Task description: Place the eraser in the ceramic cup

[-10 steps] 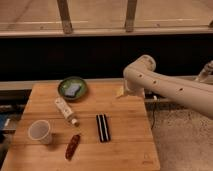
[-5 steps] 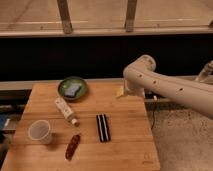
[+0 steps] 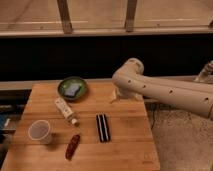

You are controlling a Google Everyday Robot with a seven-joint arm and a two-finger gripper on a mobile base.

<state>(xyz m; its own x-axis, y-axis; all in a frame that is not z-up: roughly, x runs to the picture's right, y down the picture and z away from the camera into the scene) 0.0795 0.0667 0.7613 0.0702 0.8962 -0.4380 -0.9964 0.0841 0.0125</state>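
The eraser (image 3: pixel 103 127), a flat black block with pale lengthwise stripes, lies on the wooden table (image 3: pixel 130 145) near its middle front. The ceramic cup (image 3: pixel 40 131), small, white and upright, stands at the table's front left, well apart from the eraser. My gripper (image 3: pixel 119 95) is mostly hidden under the pale arm (image 3: pixel 165 90) at the table's back right. It is above and behind the eraser and holds nothing that I can see.
A green shallow bowl (image 3: pixel 73 88) with a grey-blue item in it sits at the back. A white capped tube (image 3: pixel 66 110) lies between bowl and cup. A reddish-brown sausage-shaped item (image 3: pixel 73 146) lies right of the cup. A dark wall runs behind the table.
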